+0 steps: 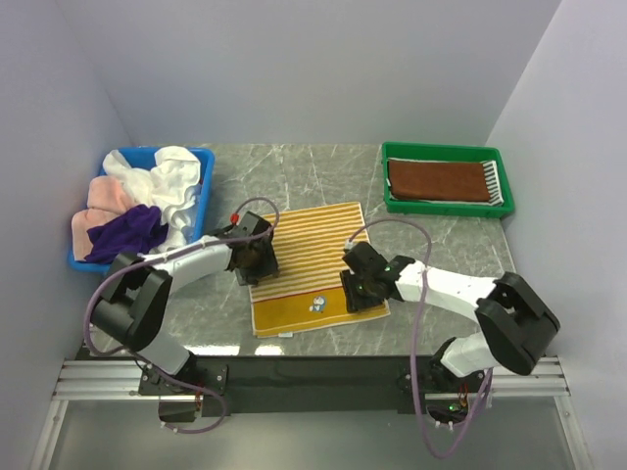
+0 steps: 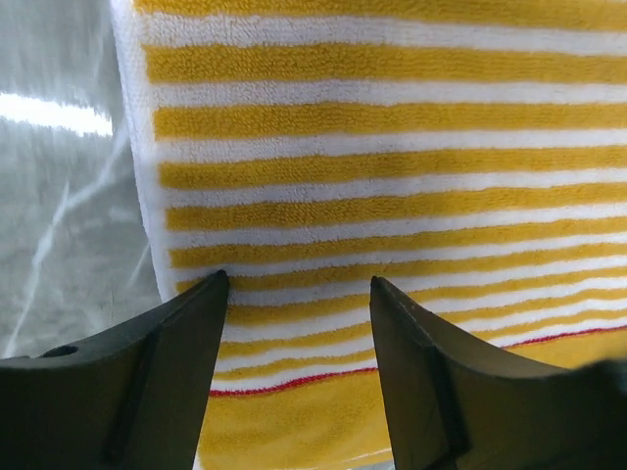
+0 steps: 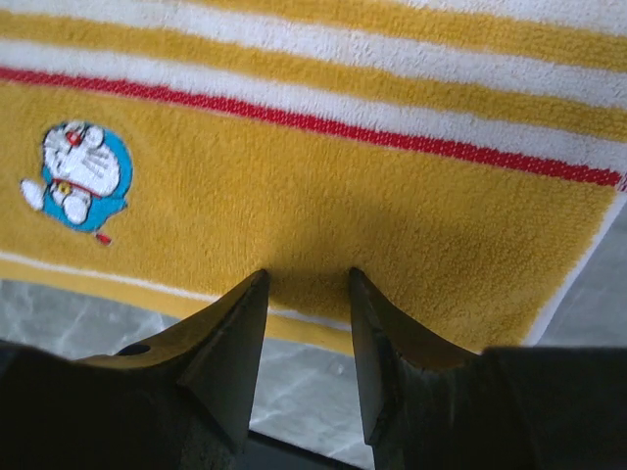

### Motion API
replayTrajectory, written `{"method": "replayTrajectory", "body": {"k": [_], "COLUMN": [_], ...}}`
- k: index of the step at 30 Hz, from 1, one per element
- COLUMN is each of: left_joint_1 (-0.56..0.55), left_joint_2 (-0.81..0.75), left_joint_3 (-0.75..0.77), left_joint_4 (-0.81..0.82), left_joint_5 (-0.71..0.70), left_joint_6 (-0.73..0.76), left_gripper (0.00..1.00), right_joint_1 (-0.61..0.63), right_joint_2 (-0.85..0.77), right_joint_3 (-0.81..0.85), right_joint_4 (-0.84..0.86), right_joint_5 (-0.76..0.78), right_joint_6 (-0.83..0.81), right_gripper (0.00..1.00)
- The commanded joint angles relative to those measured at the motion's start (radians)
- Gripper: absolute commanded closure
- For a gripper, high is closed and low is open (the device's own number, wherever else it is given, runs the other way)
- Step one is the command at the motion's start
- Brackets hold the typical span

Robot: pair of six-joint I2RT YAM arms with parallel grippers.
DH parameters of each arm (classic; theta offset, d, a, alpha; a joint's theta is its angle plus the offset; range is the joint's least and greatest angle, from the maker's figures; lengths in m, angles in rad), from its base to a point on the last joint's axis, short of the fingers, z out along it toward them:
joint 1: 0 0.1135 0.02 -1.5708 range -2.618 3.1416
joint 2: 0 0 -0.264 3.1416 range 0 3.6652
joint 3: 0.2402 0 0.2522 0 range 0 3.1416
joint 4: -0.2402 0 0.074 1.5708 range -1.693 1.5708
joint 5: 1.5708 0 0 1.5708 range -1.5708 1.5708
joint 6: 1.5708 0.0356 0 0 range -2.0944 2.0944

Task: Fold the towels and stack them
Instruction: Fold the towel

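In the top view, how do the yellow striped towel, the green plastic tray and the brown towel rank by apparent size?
Largest: yellow-white striped towel.
Then: green plastic tray.
Smallest: brown folded towel, inside that tray.

Both arms reach forward, bent low toward each other. The left gripper (image 2: 299, 282) has its jaws spread wide. The right gripper (image 3: 308, 276) shows a narrower gap.
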State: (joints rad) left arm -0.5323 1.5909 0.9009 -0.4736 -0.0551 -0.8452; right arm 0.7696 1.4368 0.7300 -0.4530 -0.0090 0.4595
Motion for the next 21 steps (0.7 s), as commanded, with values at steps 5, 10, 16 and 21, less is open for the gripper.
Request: {"method": "replayTrajectory", "body": {"k": [5, 10, 16, 21], "left_joint_1": [-0.041, -0.04, 0.127, 0.222], "left_joint_2": [-0.117, -0.224, -0.181, 0.013], "left_joint_3": [-0.161, -0.067, 0.111, 0.334], "left_joint_4": [-0.013, -0.036, 0.093, -0.006], "left_joint_5": [0.028, -0.098, -0.017, 0.04], "left_joint_6": [-0.048, -0.012, 0.05, 0.184], "left_gripper": [0.31, 0.24, 0.12, 0.34], "right_joint_1": [0.056, -0.007, -0.304, -0.388], "right_joint_2": [-0.147, -0.357, -0.285, 0.037], "right_joint_3": [-0.099, -0.064, 0.07, 0.33], "right_joint_4": [-0.096, 0.032, 0.362, 0.363], "right_joint_5": [-0.088, -0.006, -0.118, -0.239], "right_joint_6": [0.102, 0.113, 0.036, -0.188], "right_gripper": [0.53, 0.5, 0.43, 0.55]}}
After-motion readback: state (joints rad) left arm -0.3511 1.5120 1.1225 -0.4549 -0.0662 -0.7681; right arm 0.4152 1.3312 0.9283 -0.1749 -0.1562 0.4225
